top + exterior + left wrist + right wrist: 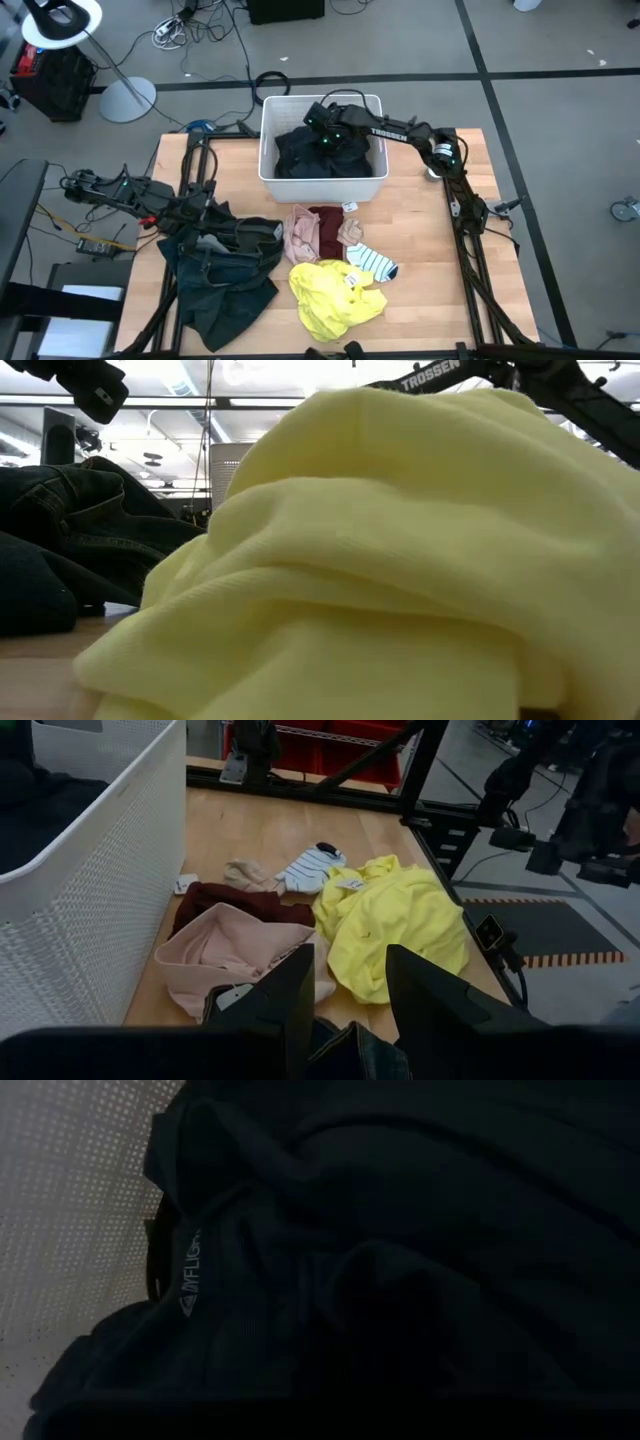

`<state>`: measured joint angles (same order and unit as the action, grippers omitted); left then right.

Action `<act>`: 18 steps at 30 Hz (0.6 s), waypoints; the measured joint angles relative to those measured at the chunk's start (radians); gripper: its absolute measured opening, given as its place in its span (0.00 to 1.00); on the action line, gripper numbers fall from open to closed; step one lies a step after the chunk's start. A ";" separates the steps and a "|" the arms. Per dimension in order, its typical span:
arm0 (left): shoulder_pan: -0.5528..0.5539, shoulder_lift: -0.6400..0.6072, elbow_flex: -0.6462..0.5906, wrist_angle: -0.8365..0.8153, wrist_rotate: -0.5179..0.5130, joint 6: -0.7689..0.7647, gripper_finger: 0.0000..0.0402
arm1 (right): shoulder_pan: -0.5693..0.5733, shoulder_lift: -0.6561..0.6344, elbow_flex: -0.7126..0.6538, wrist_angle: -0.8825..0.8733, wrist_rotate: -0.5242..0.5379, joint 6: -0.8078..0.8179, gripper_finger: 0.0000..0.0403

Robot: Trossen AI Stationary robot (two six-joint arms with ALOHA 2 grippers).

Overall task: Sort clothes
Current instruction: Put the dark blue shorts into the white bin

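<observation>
A large dark garment (225, 270) lies crumpled on the table's left side. Pale pink (300, 232), maroon (326, 226), white-grey striped (372, 262) and bright yellow (335, 292) pieces lie at the table's middle. The yellow piece fills the low view (380, 560). My left gripper (203, 213) is open at the dark garment's far left edge, and a dark fold (350, 1055) shows between its fingers (285, 1005). My right gripper (325, 135) is down inside the white bin (270, 150), over a dark garment (400, 1230) that lies in it. My left gripper has a fold of the dark garment (350, 1055) between its open fingers, which slant down from the table's left side. I cannot tell whether the fingers touch the cloth. The garment lies slack on the table.
The white perforated bin stands at the table's far edge, its wall close beside my left gripper's view (90, 900). Bare wood shows at the table's right (430, 270). The arms' dark frames run along both table sides.
</observation>
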<state>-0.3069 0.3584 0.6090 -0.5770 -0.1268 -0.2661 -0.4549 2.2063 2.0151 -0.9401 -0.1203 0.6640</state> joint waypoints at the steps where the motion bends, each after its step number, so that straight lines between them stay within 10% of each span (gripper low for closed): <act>1: 0.000 0.000 0.000 0.000 0.000 0.000 0.33 | 0.000 0.000 0.000 0.001 -0.003 0.001 0.17; 18: 0.000 0.000 0.000 0.010 0.000 0.000 0.33 | -0.006 -0.208 -0.001 -0.005 -0.003 -0.061 0.44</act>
<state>-0.3069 0.3584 0.6090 -0.5671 -0.1272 -0.2665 -0.4610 1.9979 2.0140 -0.9447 -0.1237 0.6028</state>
